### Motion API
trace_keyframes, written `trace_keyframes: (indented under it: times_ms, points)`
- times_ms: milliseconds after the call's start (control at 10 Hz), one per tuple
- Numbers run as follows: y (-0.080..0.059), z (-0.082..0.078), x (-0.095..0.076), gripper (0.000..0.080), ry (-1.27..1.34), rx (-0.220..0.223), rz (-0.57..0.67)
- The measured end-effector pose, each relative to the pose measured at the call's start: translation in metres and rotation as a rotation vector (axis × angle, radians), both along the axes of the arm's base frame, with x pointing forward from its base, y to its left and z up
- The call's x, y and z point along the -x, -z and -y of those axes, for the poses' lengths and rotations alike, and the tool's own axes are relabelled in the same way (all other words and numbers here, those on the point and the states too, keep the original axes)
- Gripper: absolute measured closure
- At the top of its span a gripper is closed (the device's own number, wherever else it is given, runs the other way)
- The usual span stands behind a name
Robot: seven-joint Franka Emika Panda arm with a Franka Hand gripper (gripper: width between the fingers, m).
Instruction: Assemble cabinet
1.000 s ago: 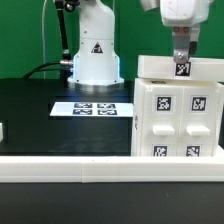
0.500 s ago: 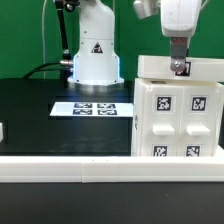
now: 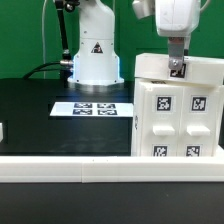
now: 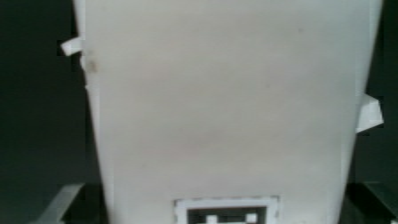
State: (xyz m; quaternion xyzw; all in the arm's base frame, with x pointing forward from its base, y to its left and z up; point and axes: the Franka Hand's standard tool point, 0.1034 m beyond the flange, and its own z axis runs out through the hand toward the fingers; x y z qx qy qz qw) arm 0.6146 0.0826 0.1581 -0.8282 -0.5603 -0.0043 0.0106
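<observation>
Beyond the cabinet (image 3: 178,110), only exterior view shows marker board (image 3: 93,108).

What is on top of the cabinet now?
On the cabinet lies a white top panel, slightly turned, with the hand at it. The hand grips it.

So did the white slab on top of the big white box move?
Yes. The flat white plastic top slab has shifted a little toward the exterior view's left and turned slightly on the big white tagged cabinet box, under the gripper.
</observation>
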Motion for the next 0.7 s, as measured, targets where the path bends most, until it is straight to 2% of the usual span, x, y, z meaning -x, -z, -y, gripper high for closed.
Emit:
trace_keyframes:
  times_ms: [100,700]
  points:
    - [0.0000,0.0001,0.0000,0.0243,0.008,0.000,0.000]
    - [0.0006,-0.0003,-0.0004,0.0243,0.519,-0.005,0.004]
